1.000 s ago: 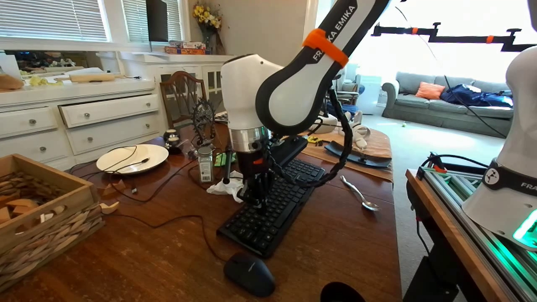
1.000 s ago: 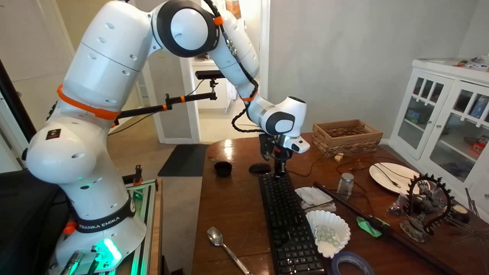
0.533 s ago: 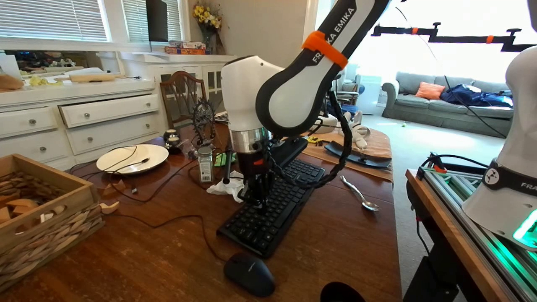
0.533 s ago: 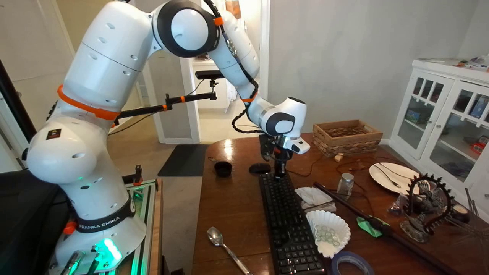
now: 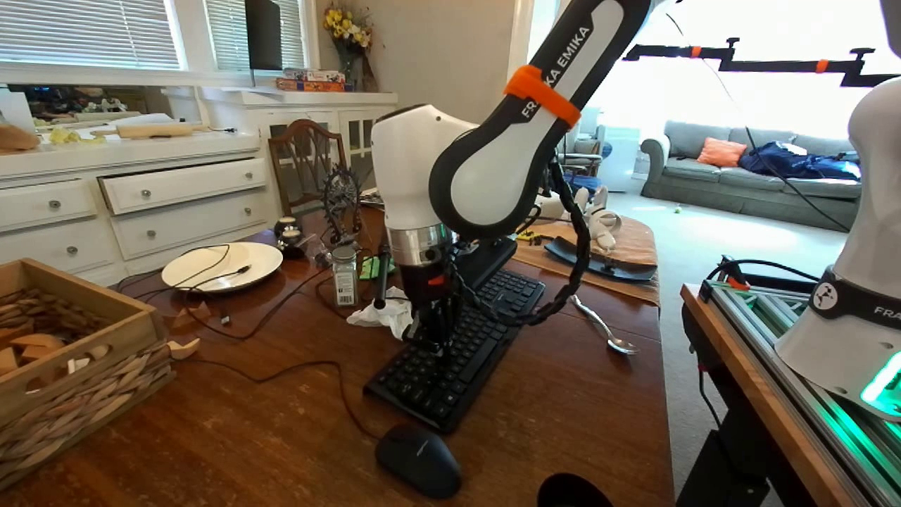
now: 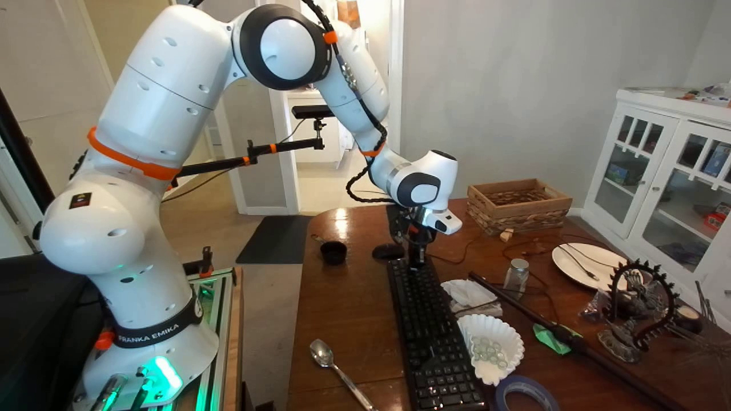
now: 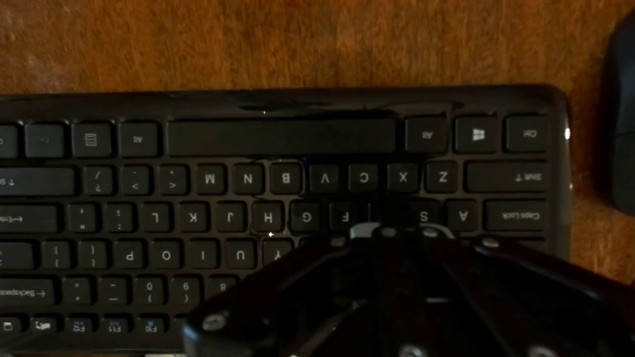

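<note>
The pincer (image 7: 401, 230) is closed, with its fingers together, and points down over the keyboard (image 7: 280, 138), near the S and F keys (image 7: 345, 216); whether it touches them, I cannot tell. This keyboard, directly under the pincer on a grained wooden table (image 5: 281, 429), is of black plastic, shiny at the border and duller on the squarish keys. To the pincer's right in the wrist view is a smooth, rounded mouse (image 7: 625, 119). Beside the pincer, past the keyboard's edge, lies a crumpled white sheet (image 6: 471, 294), then a glass jar (image 6: 517, 278). Well apart from it stands a basket (image 6: 525, 217) with woven sides. In an exterior view the arm (image 5: 493, 176) hides some keys. A fluted white bowl (image 6: 480, 325) with glass beads (image 6: 488, 351), farther from the pincer, shows only in an exterior view; the letters are readable only in the wrist view, upside down.
</note>
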Tool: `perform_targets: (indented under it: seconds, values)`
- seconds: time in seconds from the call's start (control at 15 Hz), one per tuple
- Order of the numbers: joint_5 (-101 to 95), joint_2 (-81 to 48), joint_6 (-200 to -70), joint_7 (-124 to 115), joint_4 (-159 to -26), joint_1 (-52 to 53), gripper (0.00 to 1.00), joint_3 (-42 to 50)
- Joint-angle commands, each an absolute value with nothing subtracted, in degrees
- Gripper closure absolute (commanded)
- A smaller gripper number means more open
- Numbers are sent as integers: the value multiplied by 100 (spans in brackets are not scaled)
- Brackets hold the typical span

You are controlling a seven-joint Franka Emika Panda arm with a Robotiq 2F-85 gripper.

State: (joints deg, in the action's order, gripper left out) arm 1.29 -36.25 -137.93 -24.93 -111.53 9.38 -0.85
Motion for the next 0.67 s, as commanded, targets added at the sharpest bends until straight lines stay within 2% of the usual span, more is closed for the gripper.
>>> perform_targets:
  seconds: [0.0, 0.6]
  values:
    - [212, -3785, -13782, -2374, -11008, 985, 100, -47]
    - [196, -3802, -13735, -2360, -10953, 1050, 100, -66]
